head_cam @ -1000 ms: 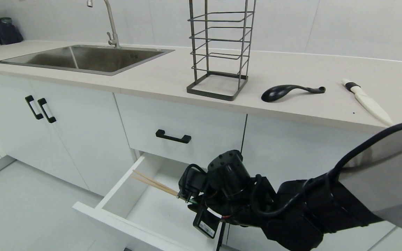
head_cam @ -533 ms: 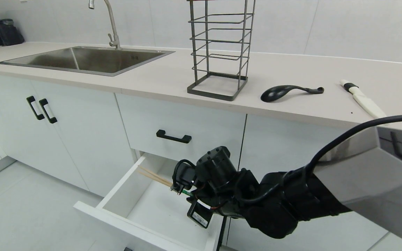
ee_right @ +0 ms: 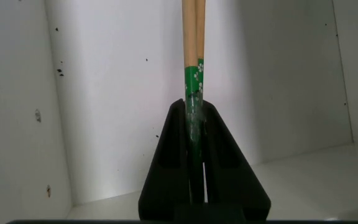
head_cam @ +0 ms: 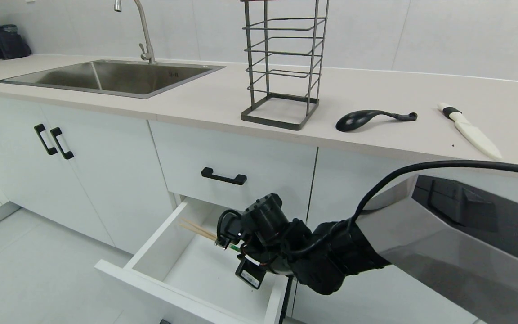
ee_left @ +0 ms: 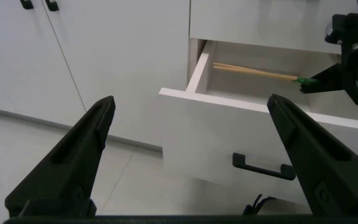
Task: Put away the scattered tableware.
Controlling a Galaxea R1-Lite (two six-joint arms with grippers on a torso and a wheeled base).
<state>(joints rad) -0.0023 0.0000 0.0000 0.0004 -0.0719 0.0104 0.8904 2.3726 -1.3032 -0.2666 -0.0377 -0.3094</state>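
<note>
Counter [head_cam: 376,92], one spoon [head_cam: 367,118], one knife [head_cam: 468,130], right pincer [ee_right: 194,149] gripping two chopsticks [ee_right: 192,37]

On your table [head_cam: 376,94] the sink [head_cam: 106,76] lies far left, the rack [head_cam: 281,67] mid-table, the spoon [head_cam: 367,119] just right of the rack, the knife [head_cam: 468,130] farther right. Below, in the open drawer [head_cam: 173,294], the chopsticks [head_cam: 198,228] point to its far left corner, their other ends in your right hand [ee_right: 194,124].

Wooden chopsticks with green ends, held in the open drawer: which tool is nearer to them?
Right. The right tool is shut on the green ends of the wooden chopsticks, over the open white drawer. The left tool hangs open outside the drawer's front, apart from them.
</note>
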